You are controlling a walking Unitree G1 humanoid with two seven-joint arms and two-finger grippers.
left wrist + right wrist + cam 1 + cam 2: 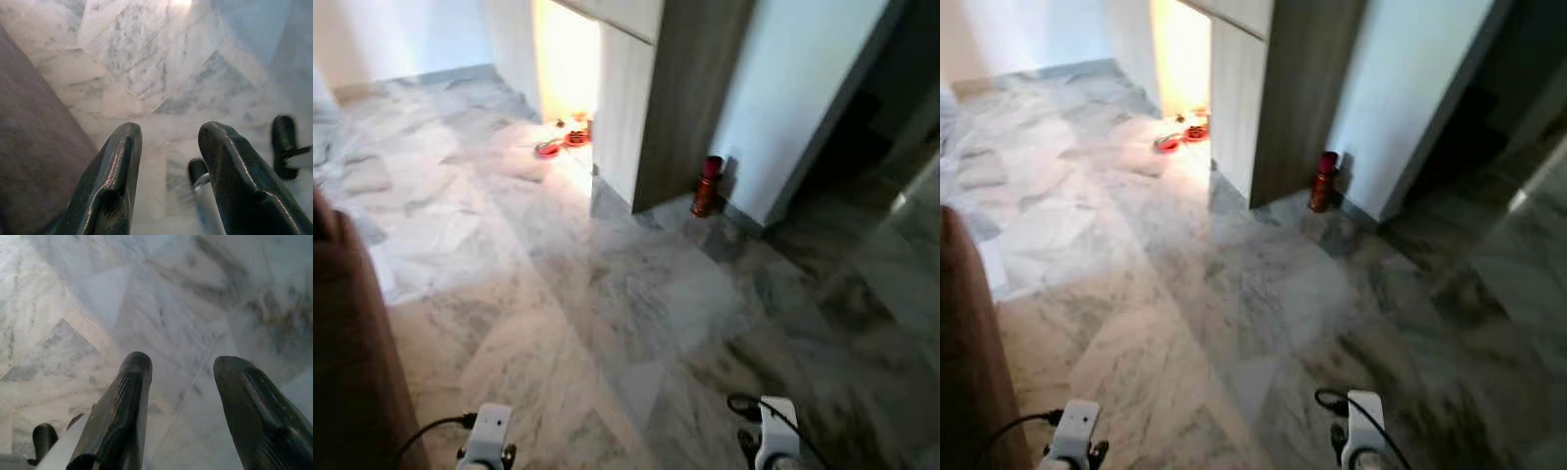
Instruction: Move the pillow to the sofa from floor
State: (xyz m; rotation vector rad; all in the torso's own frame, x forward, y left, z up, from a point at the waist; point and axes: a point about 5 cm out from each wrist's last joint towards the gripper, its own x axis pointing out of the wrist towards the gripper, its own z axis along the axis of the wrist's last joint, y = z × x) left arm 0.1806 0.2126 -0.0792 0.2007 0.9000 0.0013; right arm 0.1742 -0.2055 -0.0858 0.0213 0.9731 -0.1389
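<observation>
Two tools hung low over the marble floor (607, 294), both empty. The left tool (166, 147) had its two black fingers spread apart with bare tile showing between them, and it gripped nothing. The right tool (183, 382) was likewise parted, its fingers set wide over grey-veined tile, with nothing held. In the head views the white wrists showed at the lower edge, the left arm (487, 436) and the right arm (773, 431), each trailing a black cable.

A brown upholstered sofa (347, 362) rose along the robot's left side; the left wrist view showed its dull brown surface (34, 147) just beside the left tool. The pillow could not be made out in any of the pictures, so its place could not be told.

Ahead stood a tall wood-faced cabinet (680, 98) against a pale wall (793, 78). A red cylinder (708, 186) stood upright on the floor at the foot of the wall, just beside the cabinet's edge. To the cabinet's left a brightly lit opening (566, 59) glowed yellow, and small red items (563, 137) lay on the floor at its threshold, too blurred to identify. On the far right a dark doorway (876, 117) opened beyond the wall
</observation>
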